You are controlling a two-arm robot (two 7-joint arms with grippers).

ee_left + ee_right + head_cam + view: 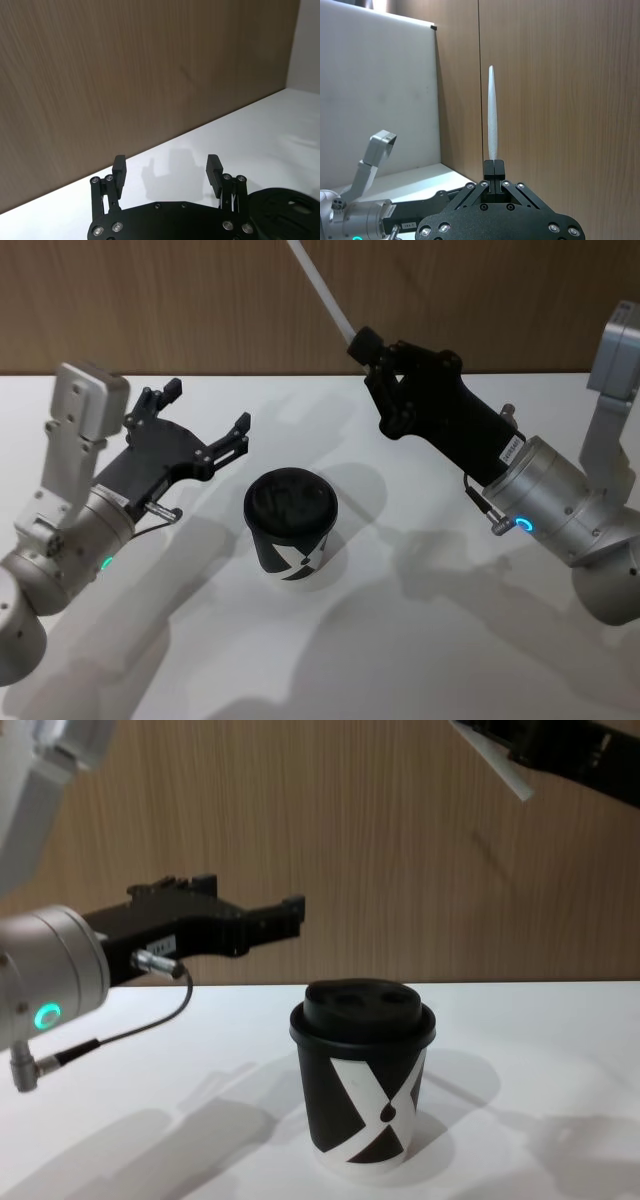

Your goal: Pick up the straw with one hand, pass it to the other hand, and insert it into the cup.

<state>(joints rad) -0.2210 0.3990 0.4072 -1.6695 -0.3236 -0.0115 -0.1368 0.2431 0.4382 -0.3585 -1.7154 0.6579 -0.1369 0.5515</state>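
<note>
Head view: right fingers tight on straw, left fingers spread near cup.

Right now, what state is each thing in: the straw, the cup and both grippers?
right gripper: shut on the straw, raised high, to the right of the cup.
left gripper: open, empty, to the left of the cup.
straw: held in the air, tilted, not in the cup.
cup: upright on the table, lid on.

The white table carries the upright cup.
</note>
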